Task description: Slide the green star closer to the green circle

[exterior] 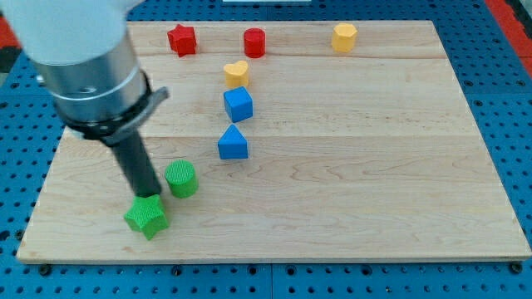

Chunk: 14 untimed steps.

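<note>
So, quick rundown of the light wooden desk [374, 166] sitting on the blue pegboard base [515, 100]. My tip [150, 198] is down near the desk's bottom-left corner, right at the top side of the ribbed green star block [146, 218], looking like it touches it, though the rod hides the exact contact spot so I can't swear to it. No gripper on this rig at all, just the straight dark rod [138, 169] hanging from a big grey cylinder [87, 62], so nothing is held or clamped, it's only pressing against stuff.

That star sits close to the bottom edge, towards the left corner. Just up and to its right is the ribbed green circle block [181, 178], a short cylinder, very near the star with only a small gap between them. My tip sits to the left of that circle, basically wedged in the space beside it.

Everything else except the blue triangle block is well apart from that pair. Along the top edge there's a red star block [182, 39], a red cylinder block [254, 42] and a yellow hexagon block [344, 36]. Running down the middle-left of the desk: a yellow heart block [237, 73], a blue cube block [238, 104] below it, then a blue triangle block [233, 144].
</note>
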Available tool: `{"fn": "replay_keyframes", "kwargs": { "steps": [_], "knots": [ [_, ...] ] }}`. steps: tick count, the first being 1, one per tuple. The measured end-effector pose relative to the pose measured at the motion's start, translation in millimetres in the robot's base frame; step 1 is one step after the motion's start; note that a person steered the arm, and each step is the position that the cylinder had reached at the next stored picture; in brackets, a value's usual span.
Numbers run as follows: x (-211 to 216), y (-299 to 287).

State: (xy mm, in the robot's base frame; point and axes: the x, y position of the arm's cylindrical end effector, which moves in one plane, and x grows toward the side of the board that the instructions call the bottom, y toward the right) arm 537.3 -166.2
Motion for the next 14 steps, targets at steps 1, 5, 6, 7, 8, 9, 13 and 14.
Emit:
{"fn": "replay_keyframes", "kwargs": {
  "steps": [1, 5, 6, 7, 8, 9, 13, 14],
  "knots": [
    [-0.3, -11.6],
    [4.8, 143.0],
    [10.8, 154.4],
    [78.9, 98.6],
    [81.7, 79.0],
    [73.4, -33.1],
    [71.6, 33.6],
    [80.7, 84.6]
  ]
}}
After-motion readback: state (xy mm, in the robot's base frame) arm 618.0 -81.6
